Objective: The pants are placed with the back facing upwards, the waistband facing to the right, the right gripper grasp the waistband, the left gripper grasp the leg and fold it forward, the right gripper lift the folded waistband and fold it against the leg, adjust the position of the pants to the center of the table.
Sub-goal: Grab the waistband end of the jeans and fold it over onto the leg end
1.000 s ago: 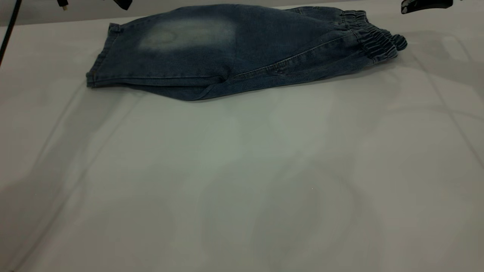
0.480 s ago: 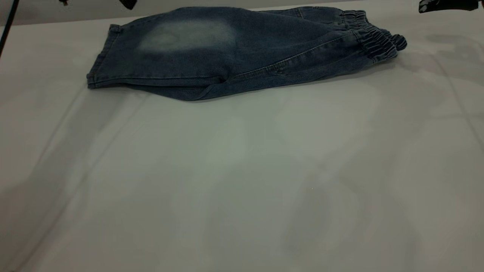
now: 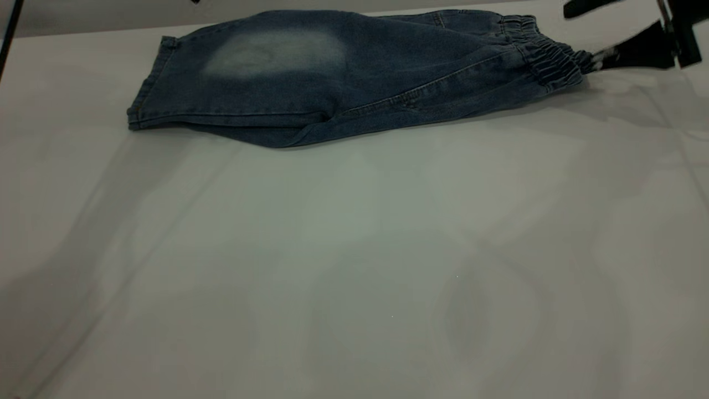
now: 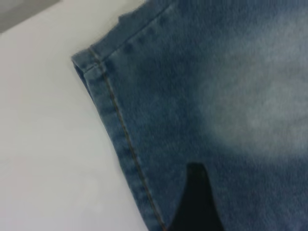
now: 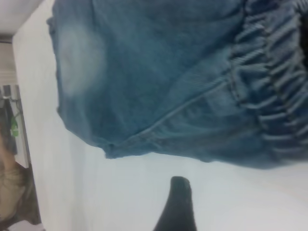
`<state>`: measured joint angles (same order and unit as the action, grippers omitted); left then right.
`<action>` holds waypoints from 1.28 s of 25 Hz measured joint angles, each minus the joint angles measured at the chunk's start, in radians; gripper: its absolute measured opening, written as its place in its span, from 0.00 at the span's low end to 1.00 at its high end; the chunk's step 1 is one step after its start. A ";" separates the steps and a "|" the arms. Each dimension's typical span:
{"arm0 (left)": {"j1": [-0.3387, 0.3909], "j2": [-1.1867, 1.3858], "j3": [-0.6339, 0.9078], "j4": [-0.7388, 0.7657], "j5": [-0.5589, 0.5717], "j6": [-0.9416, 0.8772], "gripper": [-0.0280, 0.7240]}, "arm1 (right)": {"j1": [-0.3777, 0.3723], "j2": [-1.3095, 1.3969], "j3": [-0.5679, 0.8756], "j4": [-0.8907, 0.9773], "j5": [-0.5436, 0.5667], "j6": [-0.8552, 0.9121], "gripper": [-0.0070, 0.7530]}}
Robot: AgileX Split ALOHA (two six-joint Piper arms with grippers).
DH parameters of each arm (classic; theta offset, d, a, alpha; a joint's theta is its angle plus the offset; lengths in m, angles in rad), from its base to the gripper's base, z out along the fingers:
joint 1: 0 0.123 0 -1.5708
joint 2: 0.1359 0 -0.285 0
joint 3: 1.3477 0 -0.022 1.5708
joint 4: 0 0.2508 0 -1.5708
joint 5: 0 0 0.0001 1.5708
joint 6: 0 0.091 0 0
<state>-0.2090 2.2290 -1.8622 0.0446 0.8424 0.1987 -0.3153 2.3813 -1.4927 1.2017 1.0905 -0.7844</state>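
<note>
The pants [image 3: 354, 66], blue denim with a pale patch, lie folded lengthwise at the table's [image 3: 354, 249] far side. Their leg hem [image 3: 145, 83] points left and the ruched waistband [image 3: 548, 58] points right. My right gripper [image 3: 590, 33] is open just right of the waistband, its lower finger [image 3: 626, 52] almost touching the elastic. The right wrist view shows the waistband [image 5: 274, 82] beyond one finger [image 5: 178, 207] above bare table. My left gripper [image 4: 250, 192] hovers open over the leg [image 4: 216, 96] near its hem [image 4: 115, 115], and holds nothing.
White tabletop stretches wide in front of the pants. A black cable [image 3: 10, 33] hangs at the far left edge. Beyond the table's edge, some room clutter [image 5: 12, 159] shows in the right wrist view.
The right gripper has come from the top right corner to the waistband's end. The left gripper has slipped up out of the exterior view. The pants have not moved.
</note>
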 joint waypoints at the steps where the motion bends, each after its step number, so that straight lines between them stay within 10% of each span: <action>1: -0.003 0.000 -0.010 -0.002 0.012 0.002 0.72 | -0.004 0.009 0.000 0.004 -0.001 -0.007 0.74; 32: -0.073 0.002 -0.046 -0.023 0.017 0.002 0.73 | 0.035 0.187 -0.002 0.348 -0.032 -0.235 0.74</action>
<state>-0.2821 2.2308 -1.9087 0.0216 0.8596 0.2012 -0.2805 2.5680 -1.4946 1.5502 1.0584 -1.0197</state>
